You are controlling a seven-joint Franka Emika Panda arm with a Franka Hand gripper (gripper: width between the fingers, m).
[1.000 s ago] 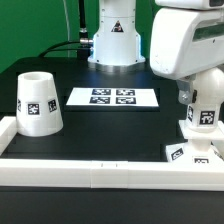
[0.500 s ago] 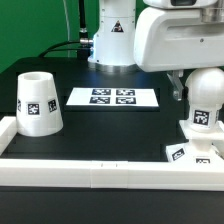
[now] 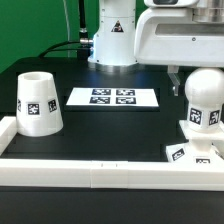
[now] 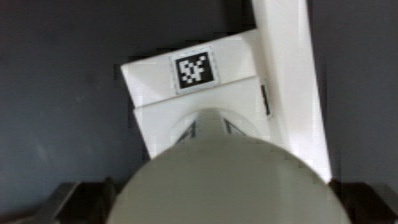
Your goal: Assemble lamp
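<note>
End effector [image 4: 217, 203] fingers stand apart, one on either side of the bulb [image 3: 203, 100], clamping it; the bulb sits upright on the square base [image 3: 185, 154] at the exterior view's right of the bench [image 3: 110, 130], with the shade [image 3: 38, 103] well apart at its left

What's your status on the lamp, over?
Gripper jaws straddle bulb, gripping it. That bulb upright on base. Loose shade stands apart. No obstruction seen.

The arm [image 3: 183, 38] has turned the gripper in place; the bulb [image 3: 203, 105], half hidden a second ago, now shows whole on the base [image 3: 190, 153].
</note>
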